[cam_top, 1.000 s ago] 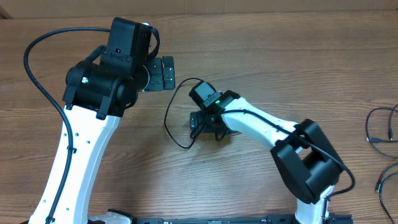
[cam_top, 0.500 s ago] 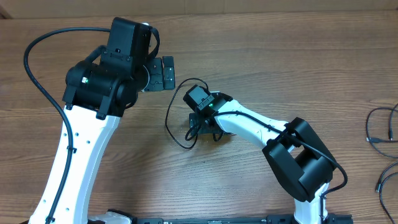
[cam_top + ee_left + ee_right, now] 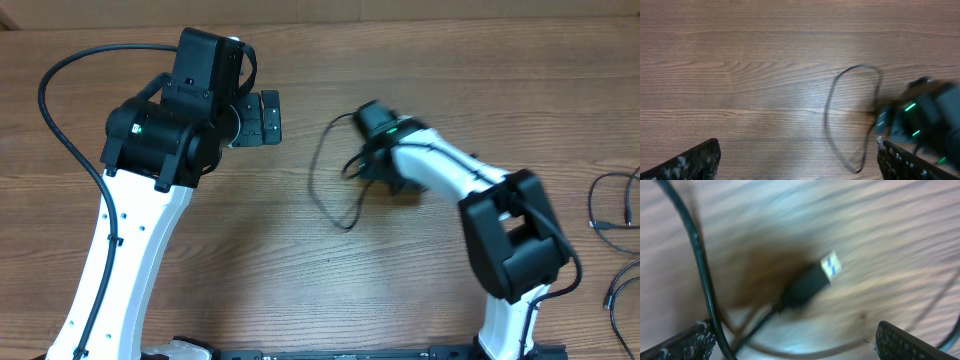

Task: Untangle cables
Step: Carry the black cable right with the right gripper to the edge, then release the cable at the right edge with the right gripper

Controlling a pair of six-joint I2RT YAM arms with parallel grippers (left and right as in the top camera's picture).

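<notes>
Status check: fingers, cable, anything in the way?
Left gripper open, empty, clear of cable. Right gripper open over its loop, plug below between fingers, ungripped. More cables at right edge; nothing blocking.

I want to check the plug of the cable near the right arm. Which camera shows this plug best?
The right wrist view: the plug lies mid-frame, large though blurred. The overhead and left wrist views show only the loop of the cable; the plug cannot be seen there.
</notes>
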